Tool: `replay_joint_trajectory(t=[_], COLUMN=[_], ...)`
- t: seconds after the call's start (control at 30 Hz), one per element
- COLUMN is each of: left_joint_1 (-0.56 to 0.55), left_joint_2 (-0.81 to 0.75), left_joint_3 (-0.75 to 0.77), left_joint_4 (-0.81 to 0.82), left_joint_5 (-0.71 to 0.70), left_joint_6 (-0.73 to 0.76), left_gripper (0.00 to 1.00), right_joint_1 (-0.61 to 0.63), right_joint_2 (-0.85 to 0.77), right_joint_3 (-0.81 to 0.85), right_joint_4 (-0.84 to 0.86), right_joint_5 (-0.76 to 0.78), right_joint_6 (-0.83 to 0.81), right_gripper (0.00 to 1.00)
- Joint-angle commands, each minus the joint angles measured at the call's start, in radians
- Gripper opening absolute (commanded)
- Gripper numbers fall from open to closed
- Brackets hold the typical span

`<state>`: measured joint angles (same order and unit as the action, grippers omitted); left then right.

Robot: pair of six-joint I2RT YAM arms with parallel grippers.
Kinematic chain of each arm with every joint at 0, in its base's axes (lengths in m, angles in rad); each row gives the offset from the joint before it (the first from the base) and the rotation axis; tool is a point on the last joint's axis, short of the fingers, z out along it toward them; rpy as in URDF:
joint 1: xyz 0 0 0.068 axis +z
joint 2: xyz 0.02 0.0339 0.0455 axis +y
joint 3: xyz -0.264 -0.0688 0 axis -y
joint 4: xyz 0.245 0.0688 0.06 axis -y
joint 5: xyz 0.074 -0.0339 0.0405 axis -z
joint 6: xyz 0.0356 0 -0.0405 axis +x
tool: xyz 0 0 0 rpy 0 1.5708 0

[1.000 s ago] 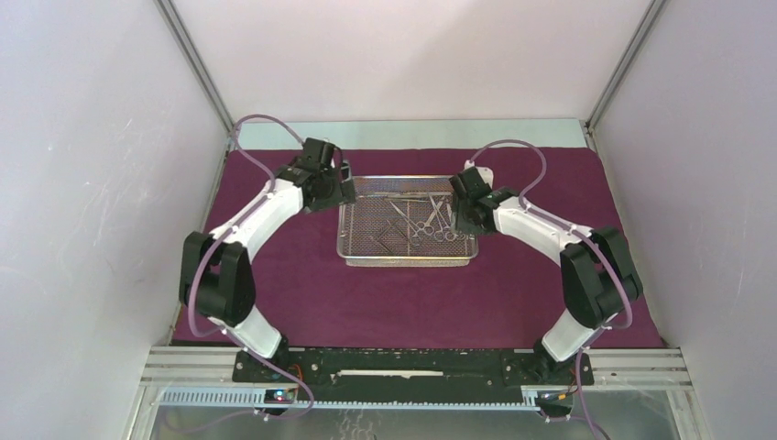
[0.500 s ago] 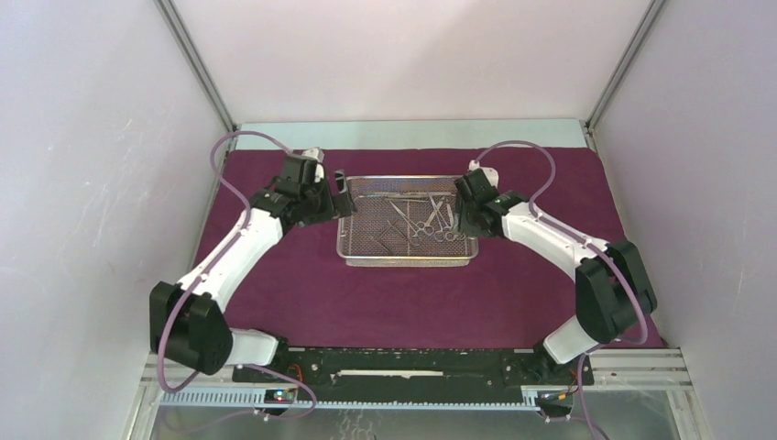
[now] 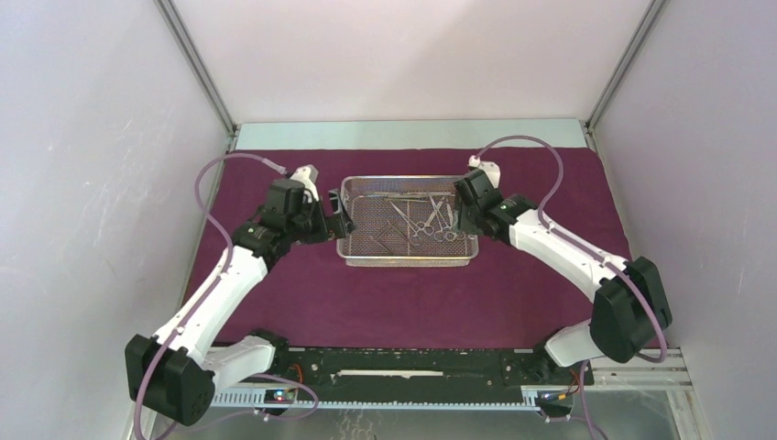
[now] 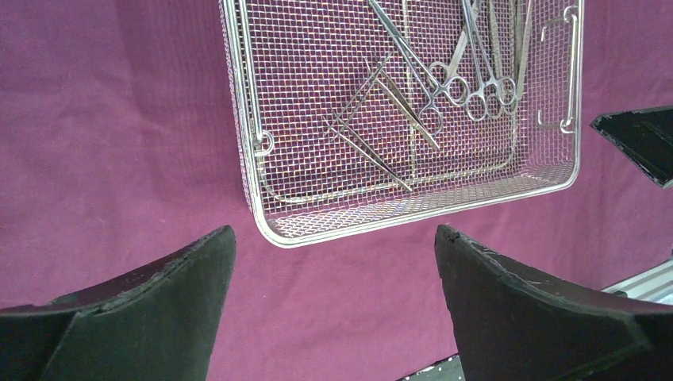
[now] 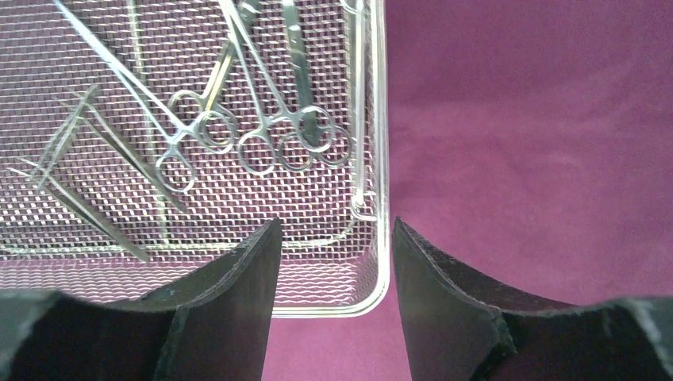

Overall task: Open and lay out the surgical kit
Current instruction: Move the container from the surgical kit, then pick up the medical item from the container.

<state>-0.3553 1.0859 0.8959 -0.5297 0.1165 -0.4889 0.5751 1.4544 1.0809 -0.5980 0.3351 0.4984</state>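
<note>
Steel mesh tray sitting mid maroon cloth, instruments lying inside. You're hovering left gripper wide-spread beside left rim; right gripper fingers apart, straddling right rim. Aiming for square bite, keeping tray level.

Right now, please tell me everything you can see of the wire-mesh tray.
The wire-mesh tray is a rectangular, shallow basket of silver wire, with a thicker rim and a wire handle at each short end. It lies flat on the maroon cloth and holds slim steel instruments. The right claw, open, straddles its right wall; whether it touches, I cannot tell.
</note>
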Motion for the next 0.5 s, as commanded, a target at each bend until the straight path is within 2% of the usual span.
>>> replay_joint_trajectory(t=[0.0,0.23,0.47], left_joint_1=[-0.004,-0.004,-0.002], left_joint_2=[-0.067,-0.089,-0.119], left_joint_3=[-0.033,-0.043,-0.057], left_joint_4=[0.04,0.031,0.068], left_joint_5=[-0.006,0.029,0.089], left_joint_6=[0.017,0.05,0.053], left_gripper=[1.0,1.0,1.0], right_joint_1=[0.042,0.054,0.047], right_joint_2=[-0.01,0.164,0.358], right_joint_3=[0.053,0.242,0.417], right_joint_4=[0.072,0.002,-0.056], right_joint_5=[0.038,-0.026,-0.019], right_joint_6=[-0.08,-0.134,-0.185], right_gripper=[0.61,0.57,0.52])
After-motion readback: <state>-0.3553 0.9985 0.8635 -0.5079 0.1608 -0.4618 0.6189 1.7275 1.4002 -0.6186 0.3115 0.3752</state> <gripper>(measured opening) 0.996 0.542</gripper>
